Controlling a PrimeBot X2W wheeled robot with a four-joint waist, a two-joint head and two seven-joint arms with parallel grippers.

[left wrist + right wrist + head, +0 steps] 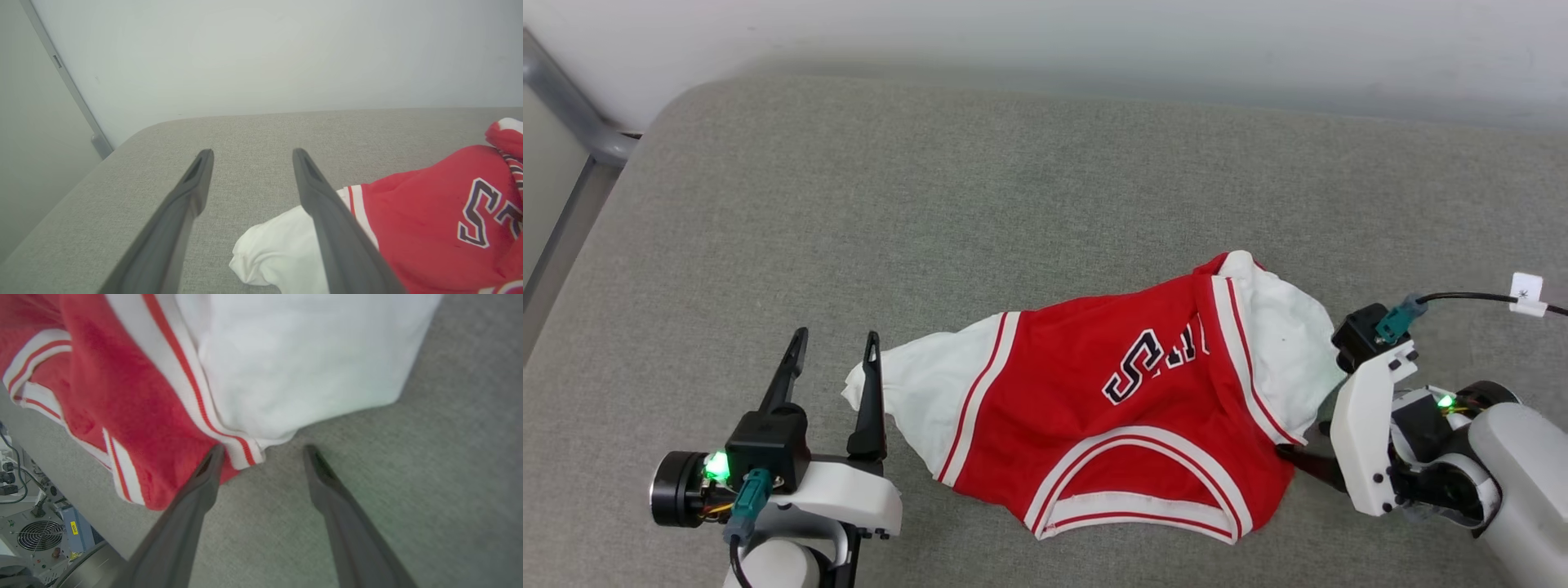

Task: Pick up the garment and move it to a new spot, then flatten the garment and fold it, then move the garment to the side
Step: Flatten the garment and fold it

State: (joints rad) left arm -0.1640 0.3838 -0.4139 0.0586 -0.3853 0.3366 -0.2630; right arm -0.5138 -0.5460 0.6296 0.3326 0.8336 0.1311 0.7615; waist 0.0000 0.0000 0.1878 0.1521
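The garment (1111, 400), a red jersey with white sleeves, striped trim and dark lettering, lies crumpled on the grey cushioned surface (931, 204). My left gripper (836, 343) stands open just left of the white sleeve (278, 249), its right finger beside the sleeve's edge and nothing between the fingers. In the left wrist view the left gripper (252, 153) points over bare cushion with the garment (421, 212) to its right. My right gripper (1303, 437) is open at the garment's right edge. In the right wrist view the right gripper (263, 451) has its left fingertip against the garment (135, 416), where the striped seam meets the white sleeve.
A grey metal rail (572, 122) runs along the far left beside the pale wall (1094, 41). A cable with a white tag (1525, 294) hangs at the right arm. Below the cushion's near edge sits equipment with a fan grille (36, 535).
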